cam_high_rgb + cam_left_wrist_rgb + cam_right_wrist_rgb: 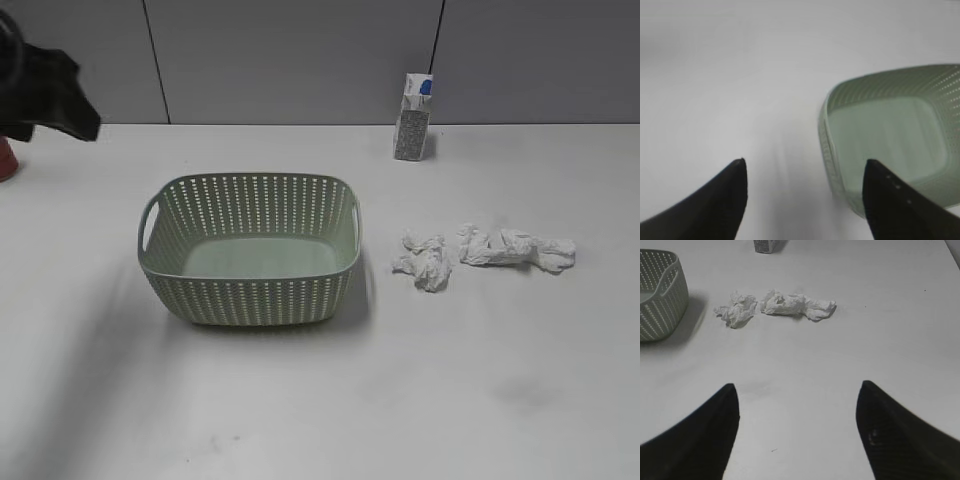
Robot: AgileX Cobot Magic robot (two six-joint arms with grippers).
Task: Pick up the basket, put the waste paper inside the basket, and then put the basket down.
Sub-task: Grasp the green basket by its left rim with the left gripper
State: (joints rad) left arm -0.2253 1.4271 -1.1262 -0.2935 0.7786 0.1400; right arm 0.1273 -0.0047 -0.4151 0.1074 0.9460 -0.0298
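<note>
The pale green basket stands empty on the white table, left of centre. It also shows in the left wrist view and at the left edge of the right wrist view. Two waste paper wads lie to its right: a compact wad and a longer twisted wad. My left gripper is open and empty, above the table beside the basket's end; its arm shows at the far left. My right gripper is open and empty, well short of the paper, and out of the exterior view.
A white-and-grey carton with a blue cap stands upright at the back, behind the paper; its base shows in the right wrist view. A red object sits at the far left edge. A grey panelled wall runs behind the table.
</note>
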